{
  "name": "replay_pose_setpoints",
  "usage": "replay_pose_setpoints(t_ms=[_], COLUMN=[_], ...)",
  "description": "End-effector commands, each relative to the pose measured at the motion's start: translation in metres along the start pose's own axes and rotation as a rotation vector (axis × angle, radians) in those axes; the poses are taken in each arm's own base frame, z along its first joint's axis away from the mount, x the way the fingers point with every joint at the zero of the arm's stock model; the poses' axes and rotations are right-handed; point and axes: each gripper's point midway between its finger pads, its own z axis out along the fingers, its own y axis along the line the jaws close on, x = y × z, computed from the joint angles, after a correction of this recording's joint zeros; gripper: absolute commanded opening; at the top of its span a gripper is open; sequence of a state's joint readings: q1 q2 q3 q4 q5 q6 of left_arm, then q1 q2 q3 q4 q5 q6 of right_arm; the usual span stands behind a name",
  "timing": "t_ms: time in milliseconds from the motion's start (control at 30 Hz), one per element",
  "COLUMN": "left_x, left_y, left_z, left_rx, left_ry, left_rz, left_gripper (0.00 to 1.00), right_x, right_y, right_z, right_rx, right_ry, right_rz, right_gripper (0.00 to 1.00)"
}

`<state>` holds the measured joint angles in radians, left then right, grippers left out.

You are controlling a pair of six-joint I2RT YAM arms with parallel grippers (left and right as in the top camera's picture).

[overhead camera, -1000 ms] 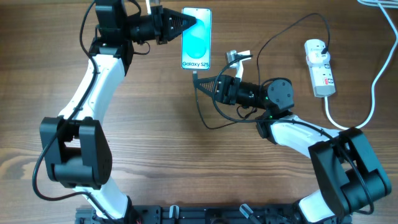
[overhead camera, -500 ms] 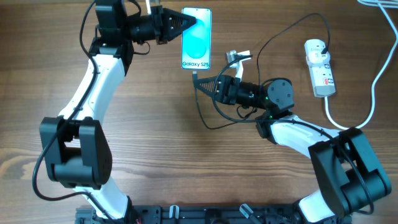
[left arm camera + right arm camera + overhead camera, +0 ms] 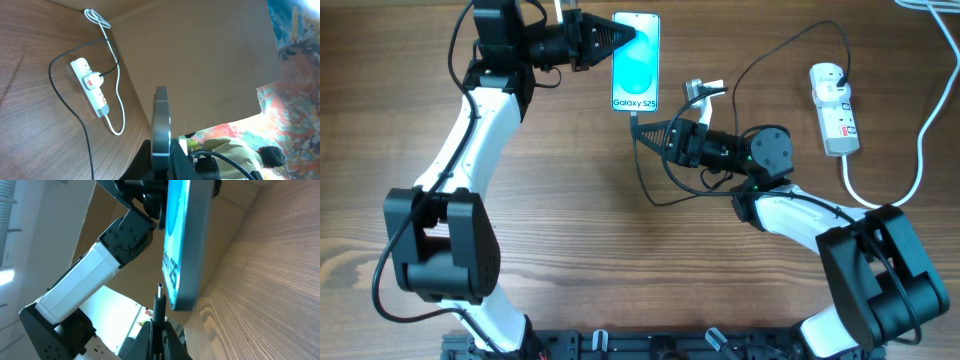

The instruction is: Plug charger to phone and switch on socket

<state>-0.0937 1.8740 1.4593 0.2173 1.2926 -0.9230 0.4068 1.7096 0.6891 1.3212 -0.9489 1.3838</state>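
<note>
The phone (image 3: 635,62), cyan screen up, is held in the air above the table's far middle. My left gripper (image 3: 623,38) is shut on its left edge. In the left wrist view the phone (image 3: 161,120) shows edge-on between the fingers (image 3: 186,162). Just below the phone's bottom edge, my right gripper (image 3: 643,130) is shut on the charger's connector (image 3: 634,119). In the right wrist view the connector tip (image 3: 159,295) points up beside the phone's bottom end (image 3: 184,250), a small gap apart. The black cable (image 3: 650,190) loops round to a plug in the socket (image 3: 834,108), a white strip at the right.
A white cord (image 3: 918,160) runs from the socket toward the far right edge. A cardboard wall (image 3: 200,55) stands behind the table. My left arm (image 3: 80,295) fills the space behind the phone in the right wrist view.
</note>
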Motion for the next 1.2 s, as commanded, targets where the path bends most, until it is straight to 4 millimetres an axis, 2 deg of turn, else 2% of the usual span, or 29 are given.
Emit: replay_pose_setpoints(t_ms=[0,167,433,800,1000,1167], left_x=[0.001,0.001,0.001,0.001,0.009,0.017], left_y=[-0.011,-0.011,-0.011,-0.011,-0.015,-0.019], left_z=[-0.001,-0.001,-0.001,-0.001,0.012,0.012], left_rx=[0.017,0.017,0.017,0.017,0.029,0.055], left_ry=[0.014,0.014,0.014,0.014,0.042,0.088], left_rz=[0.022,0.022,0.022,0.021,0.023,0.018], left_gripper=[0.04,0.04,0.04,0.04,0.04,0.04], right_x=[-0.004,-0.003,-0.004,-0.015,-0.022,-0.027], right_y=[0.004,-0.003,-0.002,-0.005,-0.011,-0.012], right_z=[0.002,0.002,0.001,-0.004,-0.003,-0.006], right_rx=[-0.012,0.014,0.008,0.023,0.046,0.053], right_ry=[-0.003,0.002,-0.004,-0.045,-0.097,-0.116], right_rz=[-0.011,0.024,0.015,0.015,0.022,0.002], right_gripper=[0.04,0.04,0.04,0.04,0.04,0.04])
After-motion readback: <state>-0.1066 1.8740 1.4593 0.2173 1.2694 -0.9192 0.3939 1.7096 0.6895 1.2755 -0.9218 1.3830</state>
